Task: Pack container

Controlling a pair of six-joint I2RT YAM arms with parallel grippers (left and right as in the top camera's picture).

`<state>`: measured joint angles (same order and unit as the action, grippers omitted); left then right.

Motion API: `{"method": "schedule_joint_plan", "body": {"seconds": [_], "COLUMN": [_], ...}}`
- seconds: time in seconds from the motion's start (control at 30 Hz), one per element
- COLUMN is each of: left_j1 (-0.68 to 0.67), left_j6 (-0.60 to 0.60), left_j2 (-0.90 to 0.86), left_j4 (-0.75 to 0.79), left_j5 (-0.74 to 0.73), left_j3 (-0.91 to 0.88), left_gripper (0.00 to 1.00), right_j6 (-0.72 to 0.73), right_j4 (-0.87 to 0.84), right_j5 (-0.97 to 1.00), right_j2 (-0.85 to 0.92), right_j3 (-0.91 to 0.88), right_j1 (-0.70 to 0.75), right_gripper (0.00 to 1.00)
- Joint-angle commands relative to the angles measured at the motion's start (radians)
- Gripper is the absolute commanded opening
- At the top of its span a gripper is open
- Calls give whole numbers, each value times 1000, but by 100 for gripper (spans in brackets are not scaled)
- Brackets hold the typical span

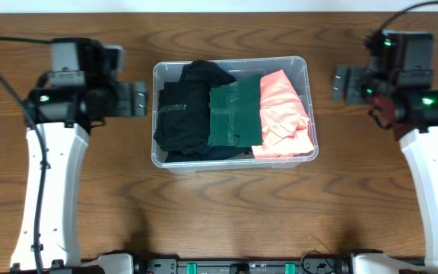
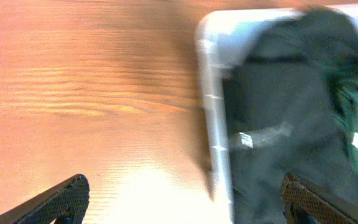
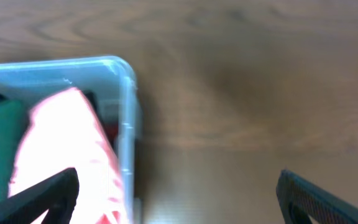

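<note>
The clear plastic container (image 1: 158,76) stands at the table's middle. It holds a folded black garment (image 1: 182,114), a dark green garment (image 1: 234,114) and a pink garment (image 1: 284,114) side by side. My left gripper (image 1: 138,100) is open and empty just left of the container's left wall. In the left wrist view the container's rim (image 2: 213,106) and the black garment (image 2: 278,118) show between my open fingers (image 2: 179,202). My right gripper (image 1: 343,82) is open and empty to the right of the container. The right wrist view shows the rim (image 3: 128,124) and the pink garment (image 3: 61,149) between its fingers (image 3: 179,196).
The brown wooden table (image 1: 226,213) spreads around the container. Both white arms reach in from the front edge at the left (image 1: 48,190) and right (image 1: 432,190).
</note>
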<state>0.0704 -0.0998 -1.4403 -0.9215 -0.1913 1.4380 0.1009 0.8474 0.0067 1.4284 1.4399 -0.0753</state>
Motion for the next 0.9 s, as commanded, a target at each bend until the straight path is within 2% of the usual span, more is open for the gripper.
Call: {"method": "schedule_joint_plan", "body": {"seconds": [0.0,0.17,0.47,0.67,0.87], "left_j1": [60,100,109,109,109], "left_j6": [81,91,90,81,71], "left_j2": [-24,-39,10,162,421], "left_j4": [24,30,-12,1,106], "left_j5": [53,54,53,49,39], "left_j3": [11,11,10,-47,-223], "left_gripper": [98,98,98,98,98], "right_j6": [-39,-39,-73,-72,-72], "right_j4": [-50,-127,-34,-13,-81], "right_j5": [-4,12,-17,-14,30], "right_j2": [50,100,57,-77,-301], "right_j3": [-2,-2,-2,-24,-211], "right_j1": [-33,-32,-32,-39,-58], "right_gripper": [99,99,99,99,99]}}
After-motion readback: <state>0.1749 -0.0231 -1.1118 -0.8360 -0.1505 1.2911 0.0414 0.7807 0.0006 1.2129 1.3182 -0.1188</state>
